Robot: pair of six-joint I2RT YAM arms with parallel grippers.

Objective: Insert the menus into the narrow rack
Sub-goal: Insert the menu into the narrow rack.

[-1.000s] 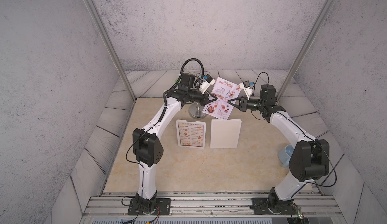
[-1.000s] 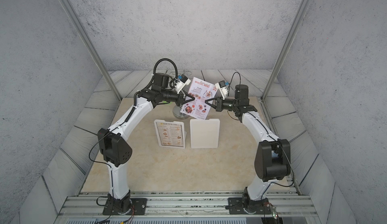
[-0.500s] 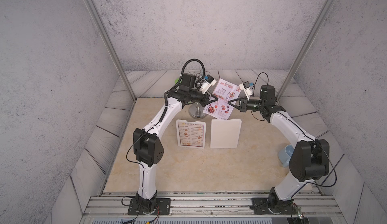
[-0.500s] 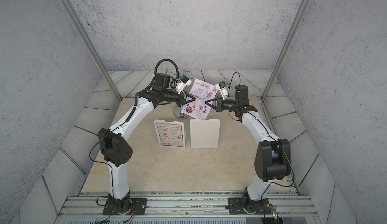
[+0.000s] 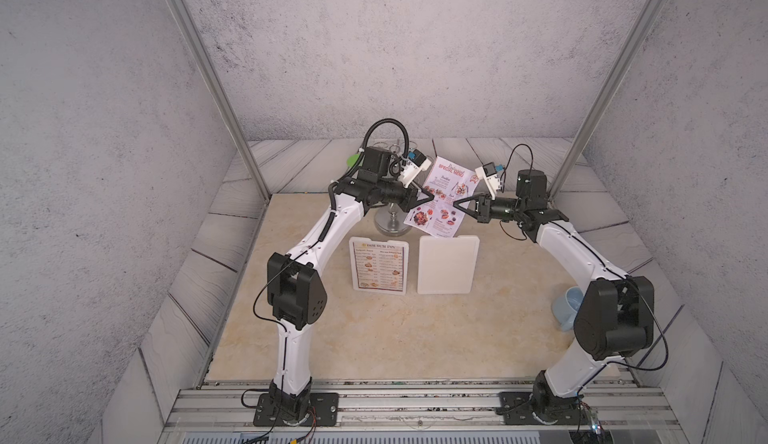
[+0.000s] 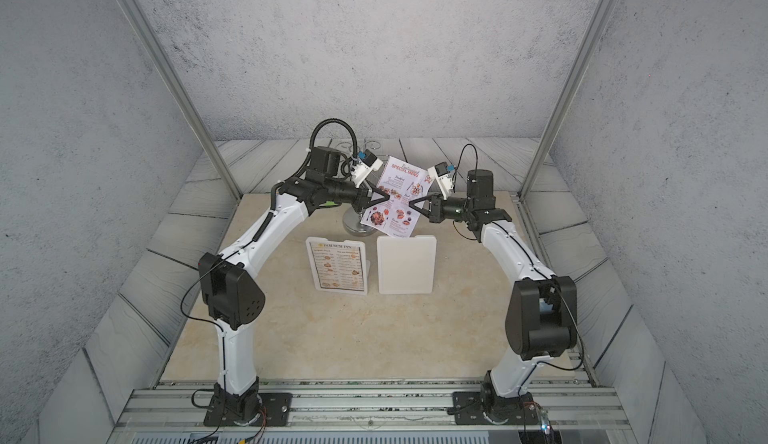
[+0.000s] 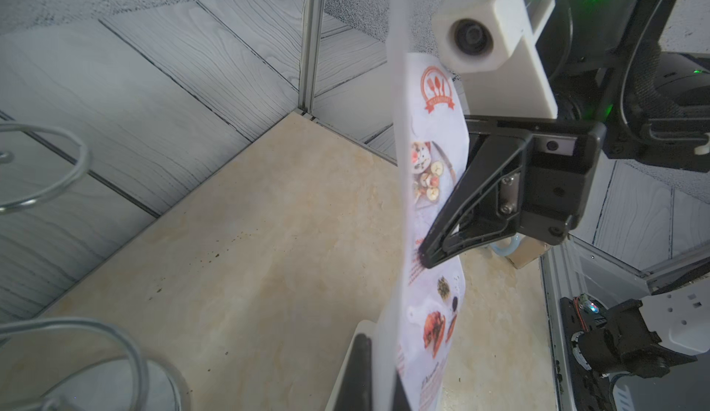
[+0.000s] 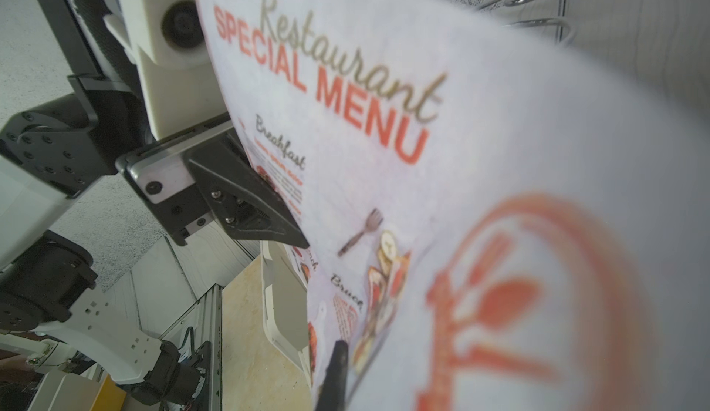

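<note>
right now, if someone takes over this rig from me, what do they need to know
Left pincer: shut on one side edge of the special menu.
Right pincer: shut on the opposite edge.
The sheet hangs tilted in the air beside the wire rack, not in it.
The dim sum menu stands upright in its holder on the table, next to a blank white board.
Done: one menu lifted.
Left: slot it into the rack.

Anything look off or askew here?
The special menu hangs crooked in mid-air, pinched at opposite edges by the left tool and the right tool. In the wrist views the sheet bows between them. The other menu stands upright in its holder. Nothing looks spilled or damaged.
</note>
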